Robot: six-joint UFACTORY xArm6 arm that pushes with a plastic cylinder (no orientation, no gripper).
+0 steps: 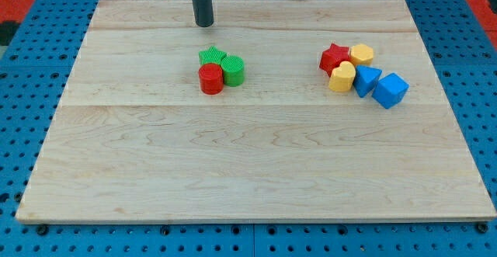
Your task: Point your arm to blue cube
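The blue cube [390,90] lies at the view's right, at the right end of a cluster. Touching it on its left is a blue triangular block [366,80]. My tip [204,24] rests on the board near the view's top, left of centre. It is far to the left of the blue cube and a little above the green and red group.
Beside the blue blocks are a yellow heart [342,78], a red star [334,57] and a yellow hexagon [361,53]. Near the middle, a green star [211,56], a green cylinder [234,70] and a red cylinder [210,79] touch. The wooden board [248,171] lies on blue pegboard.
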